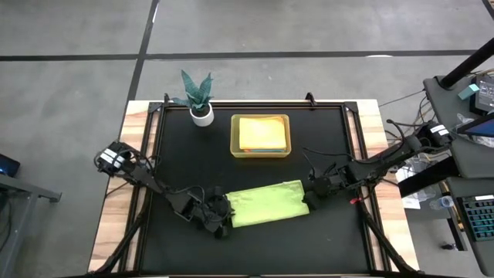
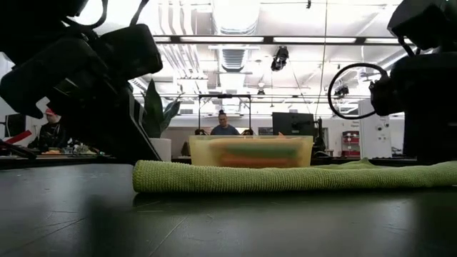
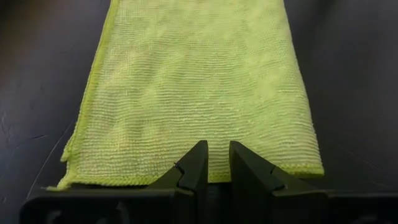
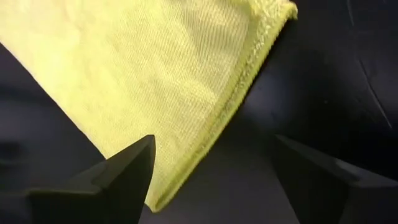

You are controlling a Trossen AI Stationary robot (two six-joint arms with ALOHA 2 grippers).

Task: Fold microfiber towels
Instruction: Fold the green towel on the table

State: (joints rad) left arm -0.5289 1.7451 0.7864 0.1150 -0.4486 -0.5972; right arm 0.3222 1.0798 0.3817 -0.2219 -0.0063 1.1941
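Flat on the black tabletop (image 1: 324,139), a lime green microfiber towel (image 1: 266,204) lies folded into a long strip in front of a translucent bin (image 1: 261,153) holding more towels. At one end, the left tool (image 1: 220,215) pinches the towel's hem between nearly closed fingers; at the other, the right tool (image 1: 309,197) hangs spread wide above the edge, holding nothing.

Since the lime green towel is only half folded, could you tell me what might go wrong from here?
1. The left gripper pinches one short edge of the lime green towel; lifting it alone could drag the strip askew on the black mat.
2. The right gripper stands open over the opposite end, so that end is loose and its layers may slip apart.
3. The yellow bin sits close behind; a wide swing could bump it.
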